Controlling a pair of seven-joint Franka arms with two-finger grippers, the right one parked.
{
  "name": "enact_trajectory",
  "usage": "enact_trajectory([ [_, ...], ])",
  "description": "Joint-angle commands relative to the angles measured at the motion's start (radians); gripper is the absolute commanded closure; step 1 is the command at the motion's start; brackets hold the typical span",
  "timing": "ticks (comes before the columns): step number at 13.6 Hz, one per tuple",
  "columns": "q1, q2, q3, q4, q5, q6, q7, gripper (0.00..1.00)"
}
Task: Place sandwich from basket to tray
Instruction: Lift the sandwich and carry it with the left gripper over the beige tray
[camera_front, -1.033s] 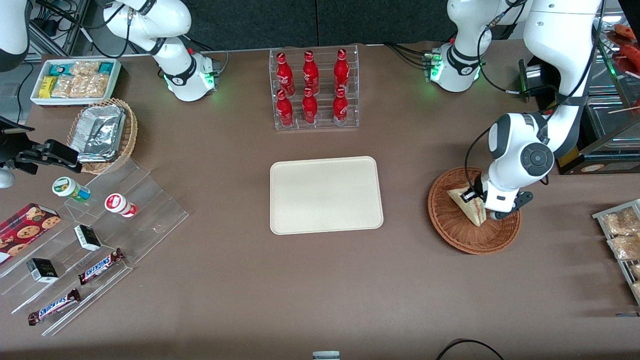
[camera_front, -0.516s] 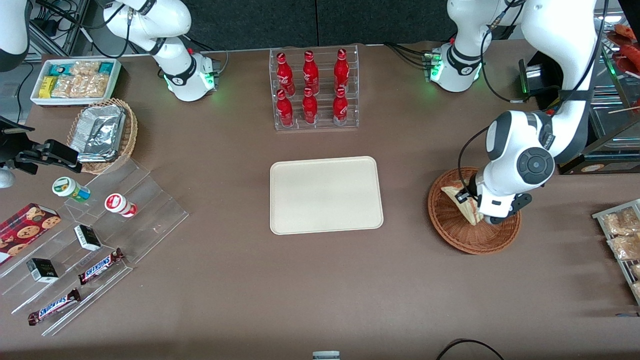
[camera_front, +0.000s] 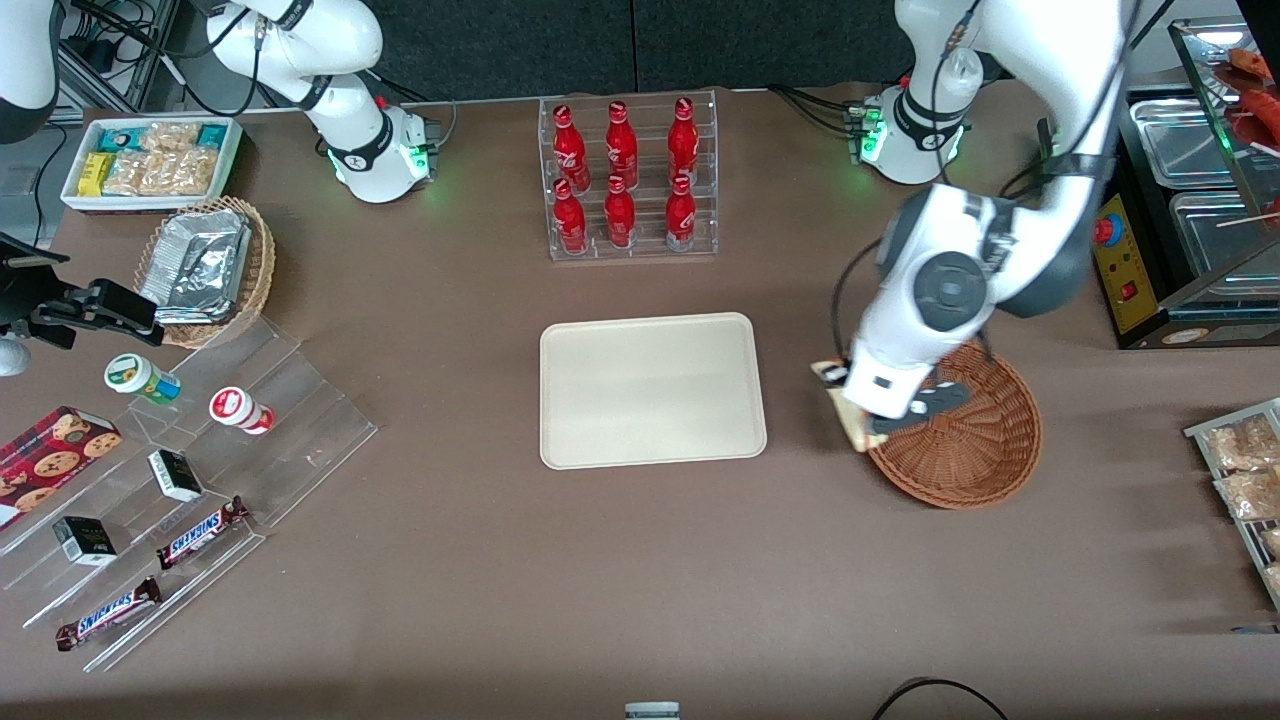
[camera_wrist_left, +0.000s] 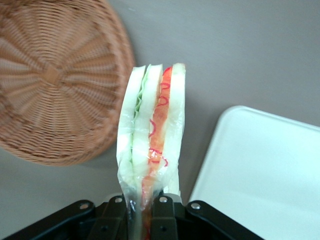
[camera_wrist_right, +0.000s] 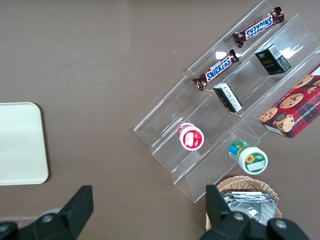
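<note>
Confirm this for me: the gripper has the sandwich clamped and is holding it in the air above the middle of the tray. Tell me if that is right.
Not quite. The gripper does have the sandwich clamped in the air, but not above the middle of the tray. In the front view it hangs over the rim of the basket, on the side nearest the tray, with bare table between it and the tray.
</note>
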Motion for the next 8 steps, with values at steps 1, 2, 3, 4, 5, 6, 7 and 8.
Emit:
enact_trajectory([
  [1, -0.095, 0.089, 0.014, 0.115, -0.011, 0.014, -0.006, 1.00],
  [2, -0.114, 0.121, 0.014, 0.158, -0.012, 0.014, -0.009, 1.00],
  [3, -0.150, 0.164, 0.014, 0.205, -0.014, 0.014, -0.034, 1.00],
  [4, -0.196, 0.212, 0.016, 0.262, -0.011, 0.014, -0.101, 1.00],
  [5, -0.225, 0.256, 0.014, 0.305, -0.006, 0.012, -0.148, 1.00],
  [6, -0.247, 0.294, 0.014, 0.340, -0.008, 0.012, -0.172, 1.00],
  [7, -0.273, 0.319, 0.014, 0.365, -0.011, 0.012, -0.173, 1.00],
  [8, -0.289, 0.341, 0.014, 0.380, -0.012, 0.012, -0.175, 1.00],
])
